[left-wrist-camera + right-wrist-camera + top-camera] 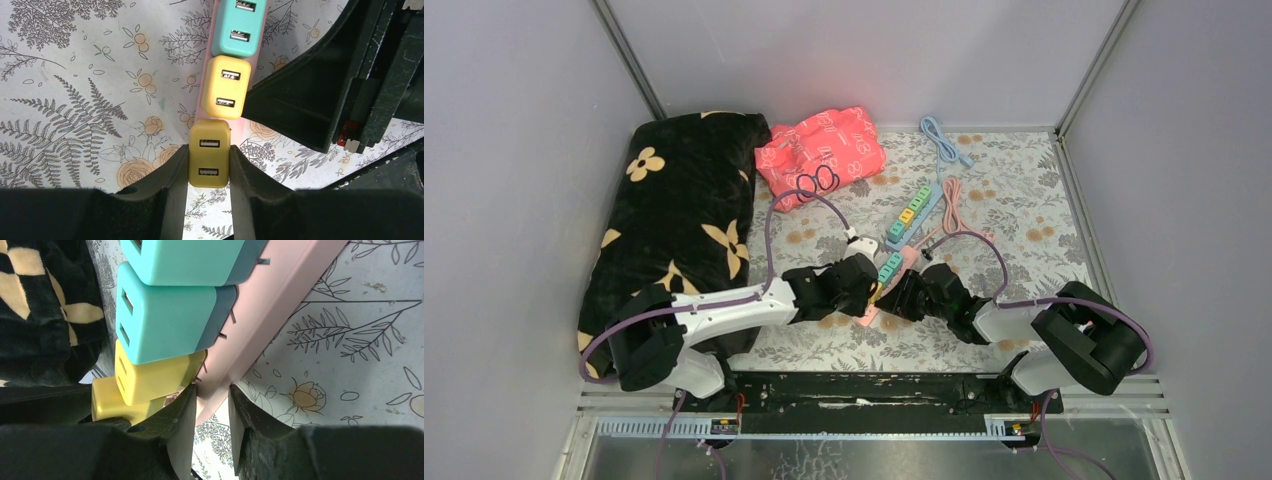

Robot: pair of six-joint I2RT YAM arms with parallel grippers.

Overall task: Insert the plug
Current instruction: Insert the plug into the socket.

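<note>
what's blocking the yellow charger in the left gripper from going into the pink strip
Nothing visible. The left gripper holds the yellow charger at the end of the pink power strip, beside a paler yellow charger; the right gripper pinches the strip's edge alongside.

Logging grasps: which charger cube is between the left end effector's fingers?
The mustard cube at the row's end; pale yellow cube and teal cube sit free.

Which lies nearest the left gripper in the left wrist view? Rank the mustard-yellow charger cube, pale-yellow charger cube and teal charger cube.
1. Mustard-yellow charger cube, clamped in the left gripper.
2. Pale-yellow charger cube, just beyond it.
3. Teal charger cube, at the top edge.
</note>
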